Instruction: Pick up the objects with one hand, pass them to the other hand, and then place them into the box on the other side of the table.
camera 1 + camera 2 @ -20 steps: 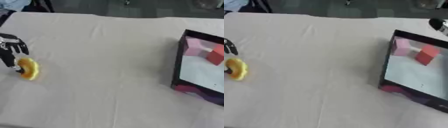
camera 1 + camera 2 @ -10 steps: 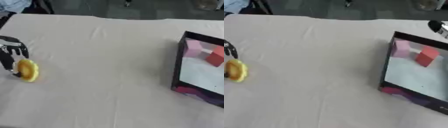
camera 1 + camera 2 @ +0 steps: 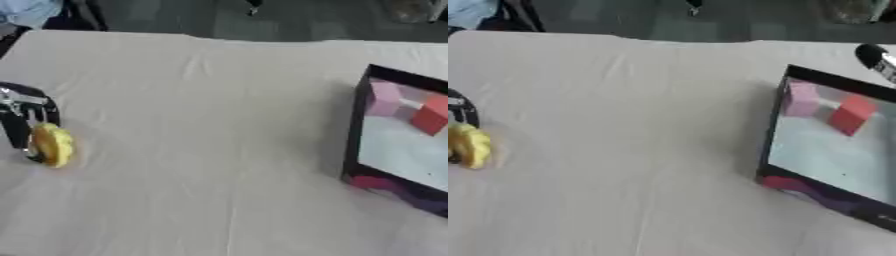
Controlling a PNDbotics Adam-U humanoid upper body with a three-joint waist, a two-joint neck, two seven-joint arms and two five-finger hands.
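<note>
My left hand (image 3: 24,117) is down at the worktop's (image 3: 210,125) left edge, its fingers (image 3: 16,135) curled round the yellow object (image 3: 52,145), which sits against the cloth right at my fingertips. I take it from this side because the box (image 3: 798,187) lies well apart, on the far right (a pink block (image 3: 801,100) and a red block (image 3: 852,114) already lie inside). Of my right hand I see only a dark tip (image 3: 877,59) beyond the box, so I cannot tell its state.
</note>
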